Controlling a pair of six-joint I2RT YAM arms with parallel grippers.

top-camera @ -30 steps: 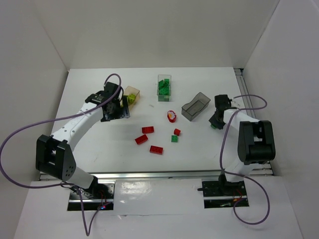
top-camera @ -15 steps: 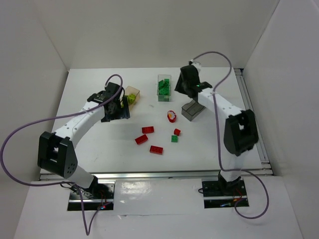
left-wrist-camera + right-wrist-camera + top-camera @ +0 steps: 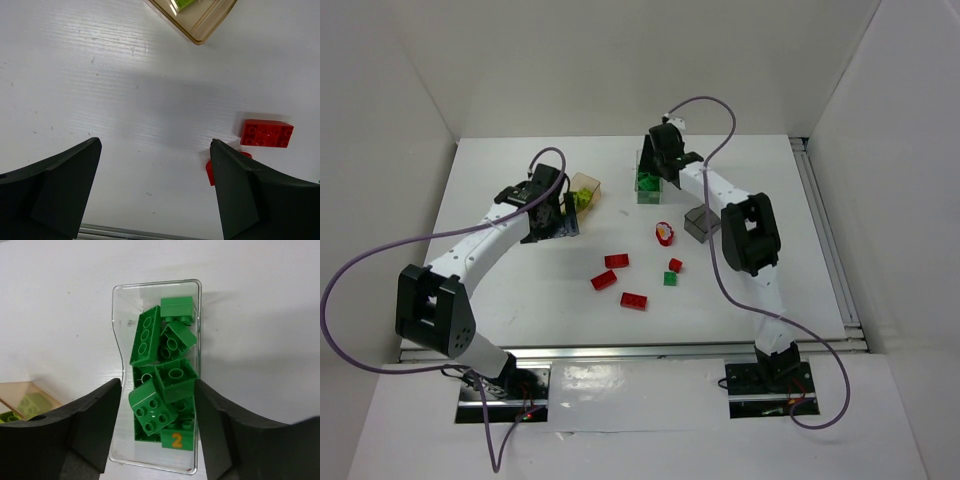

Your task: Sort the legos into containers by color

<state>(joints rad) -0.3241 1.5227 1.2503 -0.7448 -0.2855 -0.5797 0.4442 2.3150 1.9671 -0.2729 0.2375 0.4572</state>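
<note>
Right gripper (image 3: 157,387): released and empty, directly above the clear box (image 3: 116,315) of green bricks (image 3: 172,377). Left gripper (image 3: 155,145): released and empty, a red brick (image 3: 266,133) lying near one fingertip.

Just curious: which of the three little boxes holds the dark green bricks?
The clear, colourless box, between the other two. The orange-tan box holds yellow-green bricks; the smoky grey box is mostly hidden.

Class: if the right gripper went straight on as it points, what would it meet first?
Probably the green legos in the clear container below the right gripper, though depth is unclear.
</note>
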